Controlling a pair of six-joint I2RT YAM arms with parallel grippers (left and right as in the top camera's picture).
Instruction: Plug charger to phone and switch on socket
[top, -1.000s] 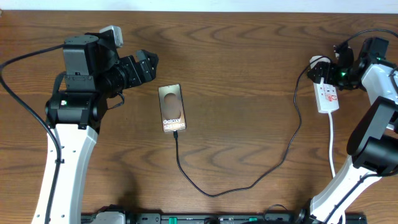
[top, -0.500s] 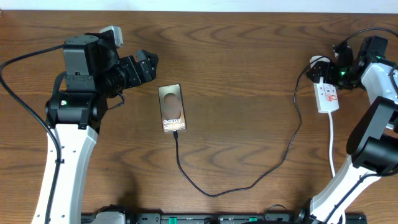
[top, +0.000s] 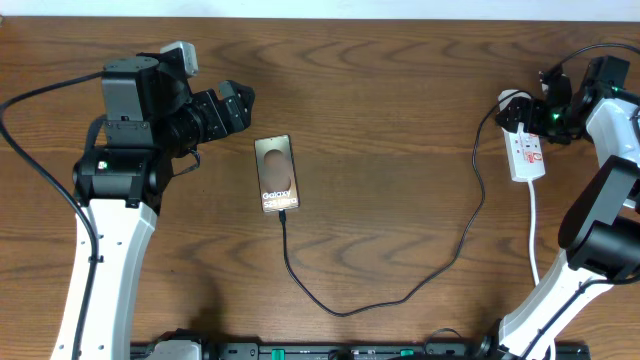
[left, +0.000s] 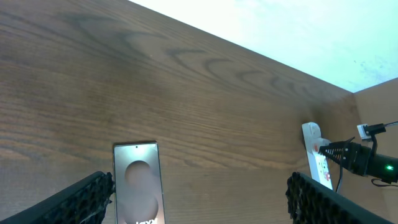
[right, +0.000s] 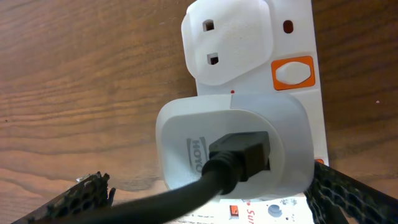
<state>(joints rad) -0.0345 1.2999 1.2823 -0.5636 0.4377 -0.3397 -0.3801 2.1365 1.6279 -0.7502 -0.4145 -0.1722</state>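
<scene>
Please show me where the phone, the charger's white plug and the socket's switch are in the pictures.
phone (top: 277, 175): overhead view, middle of its brown face.
charger (right: 180, 140): right wrist view, its white plug body.
socket (right: 293, 72): right wrist view, its orange switch.

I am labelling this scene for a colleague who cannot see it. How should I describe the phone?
Start from the wooden table. Left of its middle, beside the left tool, lies the phone, a flat bronze slab. Unlike the white power strip at the right edge, it carries white "Galaxy" lettering, and the thin black cable ends at one short edge.
</scene>
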